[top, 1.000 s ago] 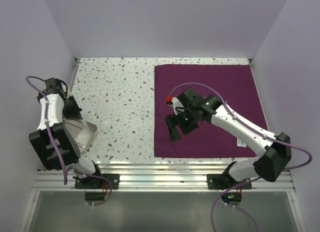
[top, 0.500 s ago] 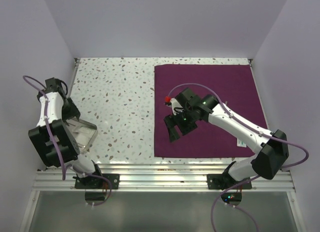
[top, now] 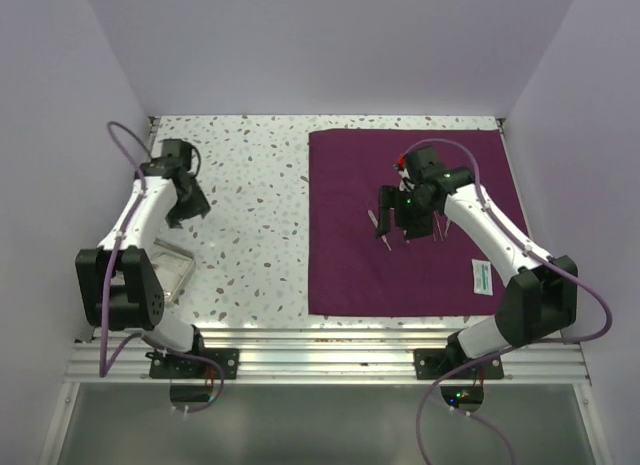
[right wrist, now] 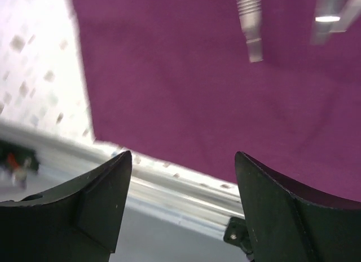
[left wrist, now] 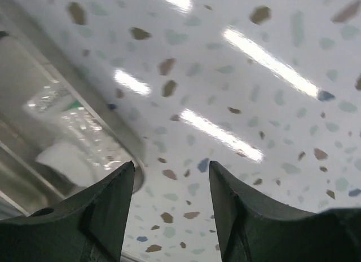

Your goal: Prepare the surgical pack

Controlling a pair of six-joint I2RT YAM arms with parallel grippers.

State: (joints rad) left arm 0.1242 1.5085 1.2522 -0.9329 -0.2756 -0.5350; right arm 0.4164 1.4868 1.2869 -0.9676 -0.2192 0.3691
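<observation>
Hovering with jaws spread and empty, the right gripper [top: 400, 217] is over the purple cloth [top: 420, 275] by steel tools [right wrist: 250, 25], the left gripper [left wrist: 172, 166] over the speckled table [top: 250, 185].

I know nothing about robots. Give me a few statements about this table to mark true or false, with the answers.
1. The purple cloth covers the right part of the table. True.
2. The right gripper holds a steel instrument. False: it is open and empty above the cloth, and the instruments lie on the cloth.
3. The left gripper is open with nothing between its fingers. True.
4. The clear container sits on the cloth. False: it is on the speckled table, by the left arm.
5. A white packet lies on the cloth near its front right corner. True.
</observation>
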